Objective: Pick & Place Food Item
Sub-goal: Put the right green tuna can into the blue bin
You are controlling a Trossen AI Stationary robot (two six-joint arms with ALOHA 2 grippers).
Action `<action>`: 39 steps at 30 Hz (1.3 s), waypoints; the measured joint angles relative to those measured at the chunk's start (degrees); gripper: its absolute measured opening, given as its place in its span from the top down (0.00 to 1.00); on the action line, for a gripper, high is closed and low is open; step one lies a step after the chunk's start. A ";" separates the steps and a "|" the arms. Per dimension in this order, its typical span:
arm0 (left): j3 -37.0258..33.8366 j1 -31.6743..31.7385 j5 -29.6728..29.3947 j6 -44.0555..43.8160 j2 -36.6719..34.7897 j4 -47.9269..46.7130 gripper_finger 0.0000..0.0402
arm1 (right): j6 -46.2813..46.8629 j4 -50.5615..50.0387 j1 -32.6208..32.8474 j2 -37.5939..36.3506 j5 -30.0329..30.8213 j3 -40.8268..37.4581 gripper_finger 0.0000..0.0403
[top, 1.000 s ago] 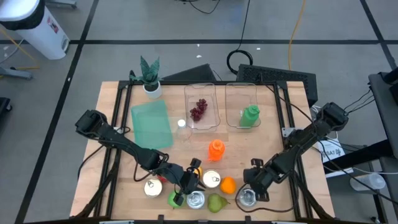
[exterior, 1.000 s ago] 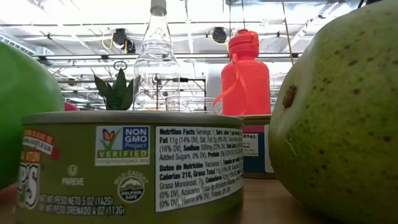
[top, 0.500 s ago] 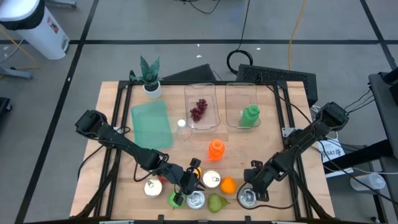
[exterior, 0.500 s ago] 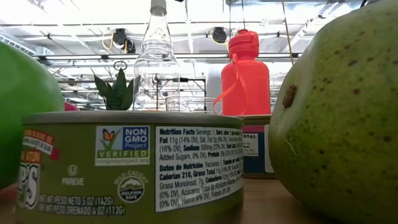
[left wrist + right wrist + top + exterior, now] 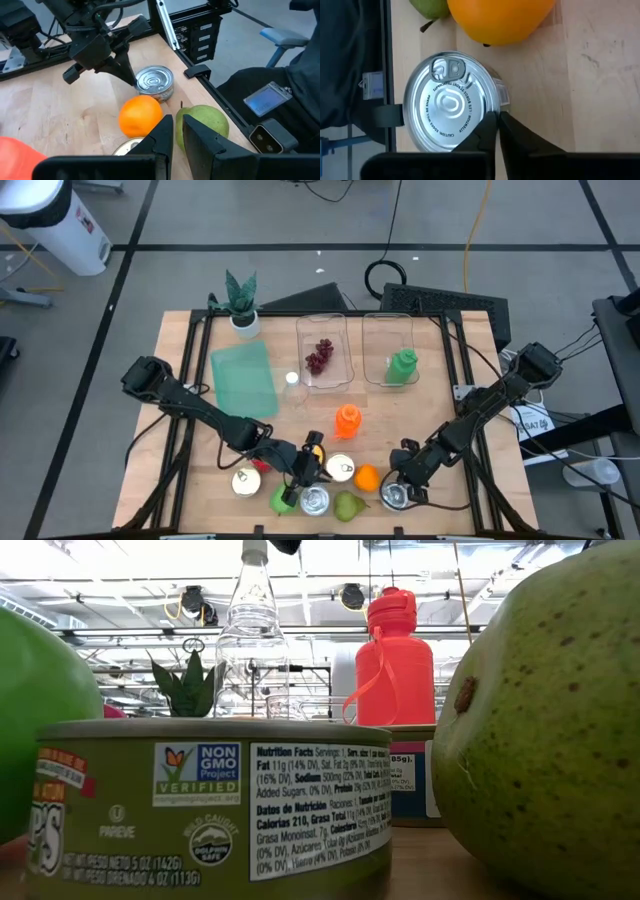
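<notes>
Near the table's front edge, right gripper low over a silver tin can, fingers pressed together above the lid, nothing clamped between them. Seen from the right wrist: pull-tab lid of the can directly beneath the closed fingertips, an orange just beyond it, a sliver of green pear beside that. From the left wrist camera: that same gripper tipped down at the can, touching or almost touching its rim; cannot tell which.

Left gripper at the front centre of the wooden table, fingers slightly apart, holding nothing, poised among the crowded food items: orange, pear, a second silver can, a green fruit, a yellow-lidded can and another can farther left.

Farther back: orange bottle mid-table, a clear bottle just beside a clear bin holding grapes, a second clear bin with a green bottle, a green board and a potted plant at the back left corner.

Low view: olive-labelled can close up, pear on one side, green fruit on the other, clear bottle and orange bottle upright behind.
</notes>
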 joint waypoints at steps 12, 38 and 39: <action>-0.02 0.80 -0.04 -0.23 0.00 -0.14 0.87 | -4.89 -6.64 0.69 -1.38 4.59 6.38 1.00; -0.02 0.78 -0.02 -0.43 -0.01 -0.22 0.87 | -5.64 -15.53 3.24 -1.45 8.93 14.67 1.00; -0.02 0.78 -0.02 -0.60 0.00 -0.19 0.87 | -5.39 -15.82 3.24 -1.45 8.94 14.67 1.00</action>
